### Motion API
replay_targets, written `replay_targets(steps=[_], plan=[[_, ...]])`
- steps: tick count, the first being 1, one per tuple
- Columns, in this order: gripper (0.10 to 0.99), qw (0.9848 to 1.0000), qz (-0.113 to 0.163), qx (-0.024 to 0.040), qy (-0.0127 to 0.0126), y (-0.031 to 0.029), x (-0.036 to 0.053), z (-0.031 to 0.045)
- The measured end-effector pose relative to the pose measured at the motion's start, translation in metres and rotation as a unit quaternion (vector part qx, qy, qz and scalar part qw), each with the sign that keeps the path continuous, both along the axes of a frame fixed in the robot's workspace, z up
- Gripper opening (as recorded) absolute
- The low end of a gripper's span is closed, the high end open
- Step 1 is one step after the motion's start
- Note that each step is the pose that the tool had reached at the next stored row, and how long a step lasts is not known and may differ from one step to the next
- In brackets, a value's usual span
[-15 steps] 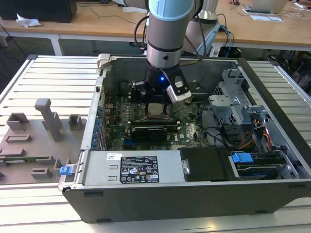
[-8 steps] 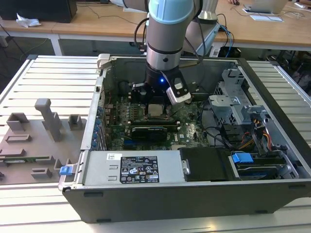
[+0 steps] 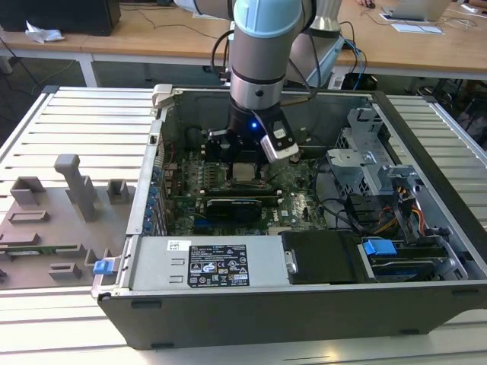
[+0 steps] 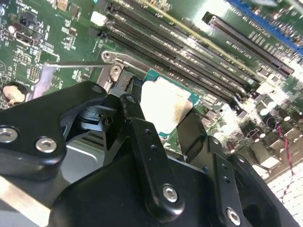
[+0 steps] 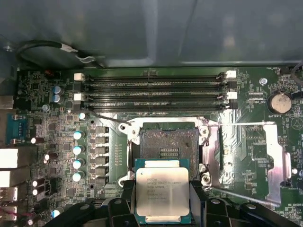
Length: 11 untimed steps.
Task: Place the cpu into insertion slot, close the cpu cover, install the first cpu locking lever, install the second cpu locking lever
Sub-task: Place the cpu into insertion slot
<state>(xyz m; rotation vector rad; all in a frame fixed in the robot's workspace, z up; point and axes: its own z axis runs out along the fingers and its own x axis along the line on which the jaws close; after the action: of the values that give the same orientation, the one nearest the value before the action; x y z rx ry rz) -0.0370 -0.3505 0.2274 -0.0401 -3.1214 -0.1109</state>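
Black two-fingered gripper is closed on the thin square silvery-grey cpu, pinching two opposite edges. Beyond, the square black insertion slot lies empty, its silvery-framed cpu cover swung open, inside the open grey computer case.

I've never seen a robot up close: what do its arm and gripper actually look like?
The arm is a thick silver-grey tube with a pale blue cap at its joint. Near the wrist a small blue light glows, a white block is mounted, and black cables run alongside. The gripper is black, with jointed link fingers and silver screws.
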Motion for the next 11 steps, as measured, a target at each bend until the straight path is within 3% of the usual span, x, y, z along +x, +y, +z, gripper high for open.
replay_targets(steps=[4,11], plan=[[0.541,0.9999,0.001,-0.016,0.0,0.014,0.0046,-0.0009],[0.541,0.9998,0.001,-0.02,0.0,0.0211,0.0098,-0.0056]])
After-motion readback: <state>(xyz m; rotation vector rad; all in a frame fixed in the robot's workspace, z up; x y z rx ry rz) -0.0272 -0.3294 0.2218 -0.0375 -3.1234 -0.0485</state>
